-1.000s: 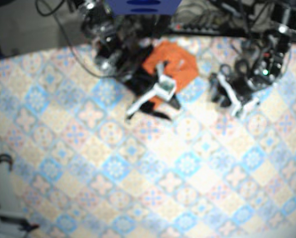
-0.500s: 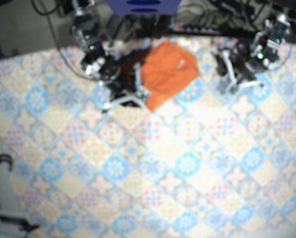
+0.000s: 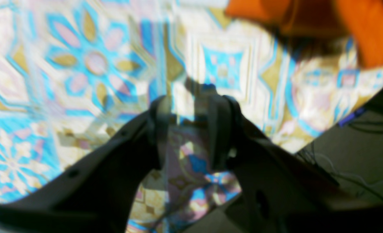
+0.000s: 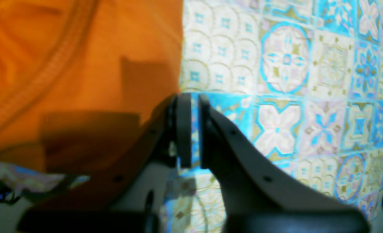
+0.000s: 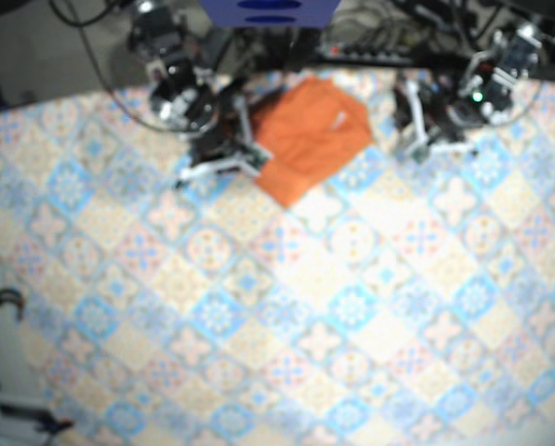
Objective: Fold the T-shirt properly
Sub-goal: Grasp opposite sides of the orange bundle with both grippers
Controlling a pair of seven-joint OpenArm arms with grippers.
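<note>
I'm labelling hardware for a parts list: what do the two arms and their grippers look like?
The left gripper and right gripper both have dark grey curved fingers with flat rectangular pads and small round holes. From above, the left arm and right arm look black with silvery-white parts; a green light glows on the left one.

A blue-and-beige tile-patterned tablecloth (image 5: 351, 307) lies flat; dark cables (image 5: 389, 42) sit beyond its far edge.

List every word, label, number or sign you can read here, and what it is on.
Nothing legible in any view.
Blue panel, top of base view: dark marks, too blurred.
T-shirt: small white mark near the collar, too blurred.
Tablecloth: pattern only.
</note>
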